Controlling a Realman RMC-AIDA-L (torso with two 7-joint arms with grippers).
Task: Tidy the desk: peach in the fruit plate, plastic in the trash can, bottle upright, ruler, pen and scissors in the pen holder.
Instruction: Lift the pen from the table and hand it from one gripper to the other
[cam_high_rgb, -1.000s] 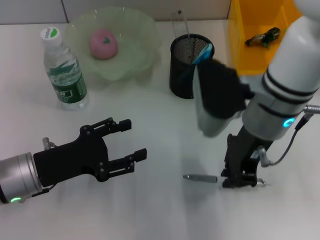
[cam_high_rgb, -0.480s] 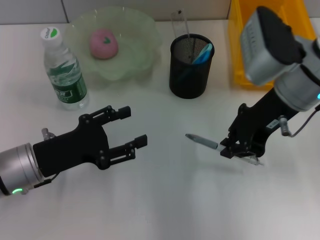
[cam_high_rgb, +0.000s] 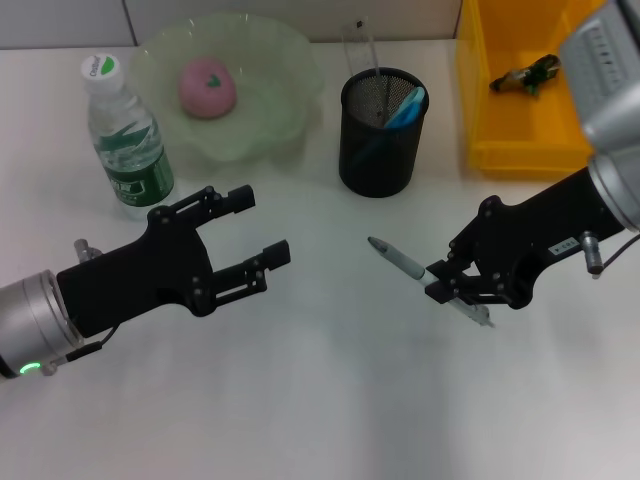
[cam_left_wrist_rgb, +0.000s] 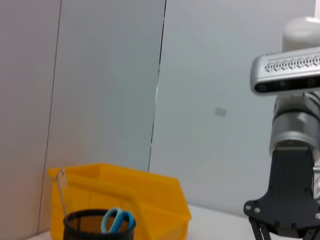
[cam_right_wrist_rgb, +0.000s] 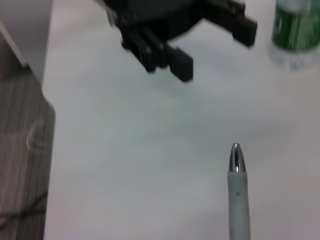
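My right gripper (cam_high_rgb: 447, 287) is shut on a grey pen (cam_high_rgb: 398, 261), which it holds slanted over the table, tip toward the black mesh pen holder (cam_high_rgb: 379, 140). The pen (cam_right_wrist_rgb: 238, 195) fills the near part of the right wrist view. Blue-handled scissors (cam_high_rgb: 406, 104) and a clear ruler (cam_high_rgb: 358, 48) stand in the holder. A pink peach (cam_high_rgb: 207, 86) lies in the green fruit plate (cam_high_rgb: 285, 105). The bottle (cam_high_rgb: 125, 140) stands upright at the back left. Crumpled plastic (cam_high_rgb: 524, 74) lies in the yellow trash can (cam_high_rgb: 500, 150). My left gripper (cam_high_rgb: 263, 224) hovers open and empty at the front left.
The left wrist view shows the yellow trash can (cam_left_wrist_rgb: 145, 200), the pen holder (cam_left_wrist_rgb: 97, 227) and my right arm (cam_left_wrist_rgb: 292, 200) against a grey wall. The right wrist view shows the left gripper (cam_right_wrist_rgb: 170, 50) and the bottle (cam_right_wrist_rgb: 297, 35) ahead of the pen.
My right gripper has picked the pen up from the table's front and carried it back toward the holder, turning its wrist. The left gripper drifted slightly back.
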